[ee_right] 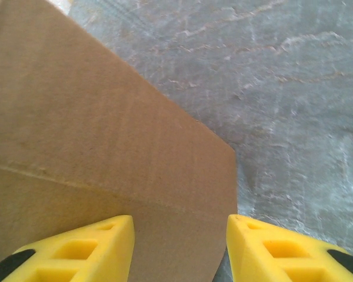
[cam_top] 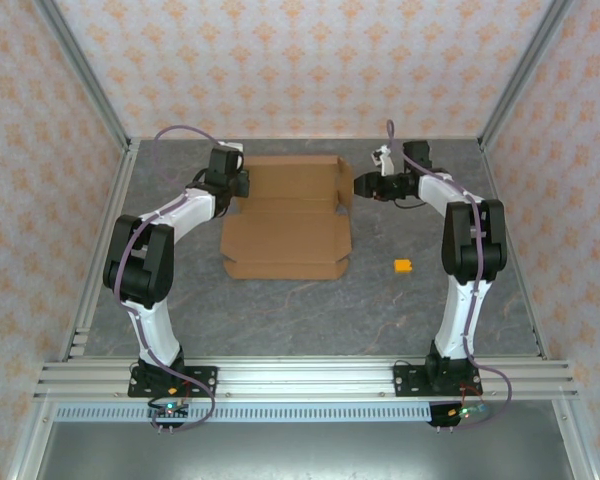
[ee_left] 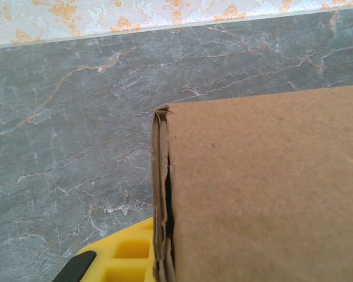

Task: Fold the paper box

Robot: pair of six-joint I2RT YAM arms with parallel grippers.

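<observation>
Box [cam_top: 285,220] lies on the desk [cam_top: 380,310] between the two grippers, with a crease across its middle. Left gripper [cam_top: 237,186] sits at the box's left edge, on the far half, and is closed down on the cardboard wall. Left wrist view: one yellow finger [ee_left: 128,249] sits just left of a doubled, frayed cardboard edge. The box [ee_left: 265,188] covers everything right of that finger, and the other finger is hidden behind it. Right gripper [cam_top: 360,185] is at the box's right edge, opposite the left one. Right wrist view: right gripper [ee_right: 179,226] is about half open with nothing clamped. A creased box [ee_right: 94,135] panel runs ahead of the fingers, its free edge falling in the gap between them. Small orange block [cam_top: 403,266] sits on the desk, nearer the arm bases than the right gripper and apart from the box.
</observation>
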